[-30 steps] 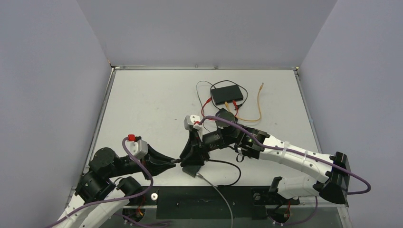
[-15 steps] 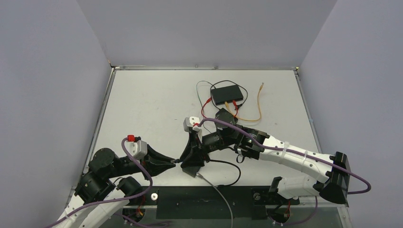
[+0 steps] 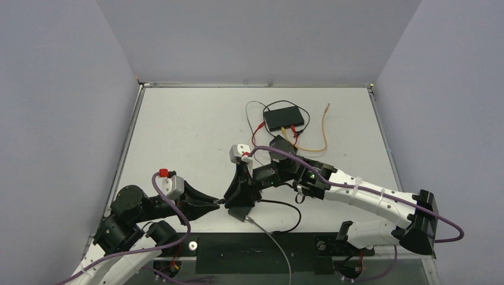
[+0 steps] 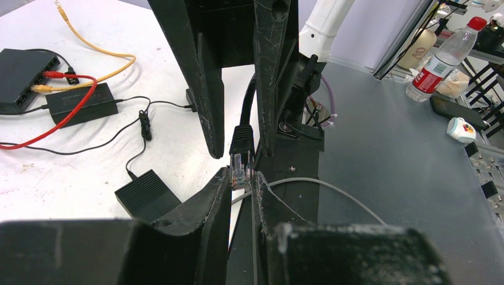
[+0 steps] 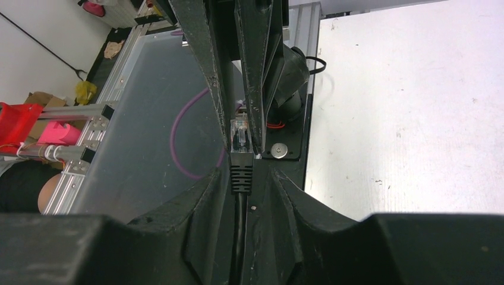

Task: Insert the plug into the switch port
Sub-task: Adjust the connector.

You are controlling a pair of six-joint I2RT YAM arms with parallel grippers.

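The plug point(image 4: 240, 170) is a clear connector with a black boot point(image 5: 241, 172) on a black cable. My left gripper point(image 4: 242, 178) is shut on the clear tip, as the right wrist view point(image 5: 239, 129) also shows. My right gripper point(image 5: 246, 172) faces it tip to tip. Its jaws stand a little apart around the boot, with a gap on both sides. In the top view the two grippers meet near the table's front edge, left point(image 3: 219, 202) and right point(image 3: 228, 200). The black switch point(image 3: 284, 117) lies far back, with red and orange cables plugged in.
A black power brick point(image 4: 145, 193) lies on the table just beside the grippers. A black adapter point(image 4: 80, 104) lies next to the switch point(image 4: 24, 68). A grey cable point(image 3: 270, 237) runs over the front edge. An orange cable point(image 3: 324, 127) loops to the right of the switch.
The right gripper has stayed still at the meeting point. The left arm and the plug have stayed where they were.
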